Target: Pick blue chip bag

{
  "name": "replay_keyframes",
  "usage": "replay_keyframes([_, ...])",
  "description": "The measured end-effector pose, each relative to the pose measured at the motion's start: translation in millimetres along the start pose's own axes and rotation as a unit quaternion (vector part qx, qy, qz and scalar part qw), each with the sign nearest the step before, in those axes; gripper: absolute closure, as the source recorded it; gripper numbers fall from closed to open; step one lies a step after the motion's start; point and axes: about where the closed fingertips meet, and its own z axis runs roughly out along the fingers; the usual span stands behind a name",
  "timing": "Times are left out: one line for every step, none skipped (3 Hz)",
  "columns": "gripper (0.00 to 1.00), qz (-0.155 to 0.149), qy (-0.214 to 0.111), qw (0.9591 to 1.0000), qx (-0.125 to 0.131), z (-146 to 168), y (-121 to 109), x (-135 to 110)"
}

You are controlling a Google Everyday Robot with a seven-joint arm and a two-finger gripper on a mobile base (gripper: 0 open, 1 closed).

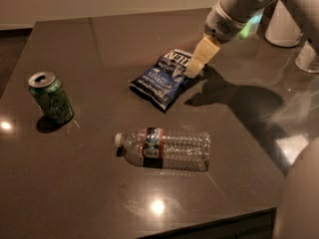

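Note:
The blue chip bag [163, 78] lies flat near the middle of the dark table, its black top band pointing to the back right. My gripper [198, 63] comes down from the upper right on a white arm. Its cream-coloured tip hangs over the bag's upper right corner and covers part of the top band.
A green can [50, 98] stands at the left. A clear plastic bottle [163, 149] lies on its side in front of the bag. White containers [284, 24] stand at the back right. The table's front edge [209, 222] runs along the bottom.

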Motion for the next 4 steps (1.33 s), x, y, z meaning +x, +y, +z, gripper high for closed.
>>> replay_keyframes([0.00,0.014,0.002,0.9999,-0.008,20,-7,-6])
replay_keyframes([0.00,0.021,0.001,0.9996,-0.018,37,-10,-10])
replay_keyframes([0.00,0.026,0.001,0.9993,-0.026,49,-11,-13])
replay_keyframes([0.18,0.026,0.000,0.9992,-0.031,52,-9,-18])
